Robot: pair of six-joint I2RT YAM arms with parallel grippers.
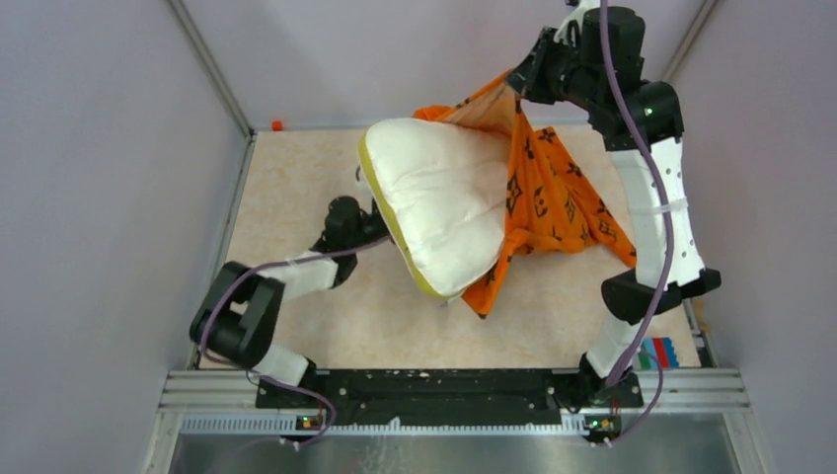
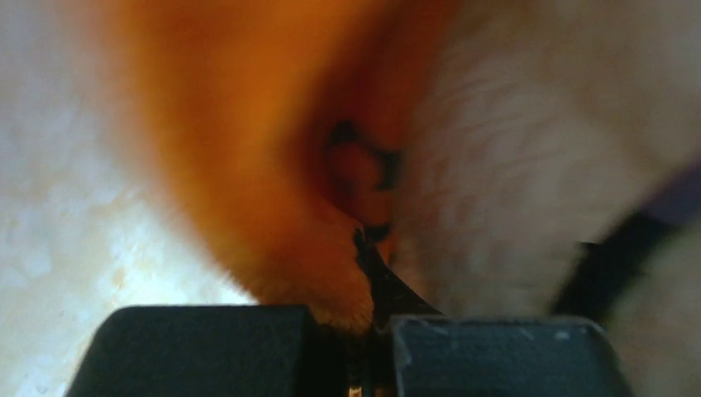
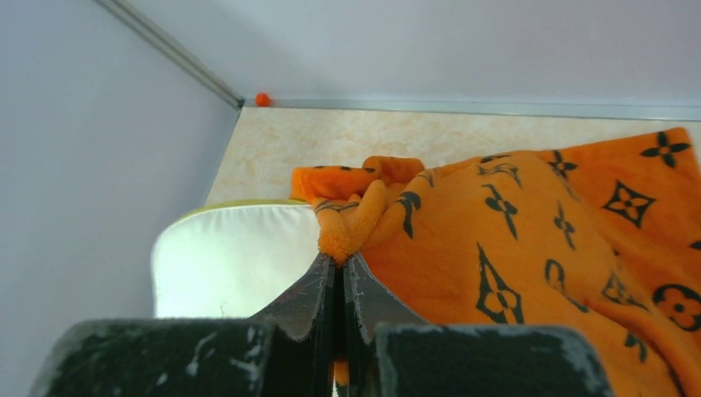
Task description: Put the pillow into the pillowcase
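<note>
Pillowcase (image 3: pixel 529 248) clamped tight in left jaws, right jaws.

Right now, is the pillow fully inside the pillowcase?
No, most of the pillow lies bare in the top view, with the pillowcase bunched along its right edge.

**What the views keep back**

From above, the left gripper (image 2: pixel 362 248) has its tips lost under the pillow (image 1: pixel 439 202), whose right side runs beneath the pillowcase (image 1: pixel 553 197). The left wrist view is out of focus: orange cloth and white pillow smear together. In the right wrist view the pillowcase runs off the right edge. The orange speck (image 1: pixel 277 125) at the far corner is too small to name
</note>
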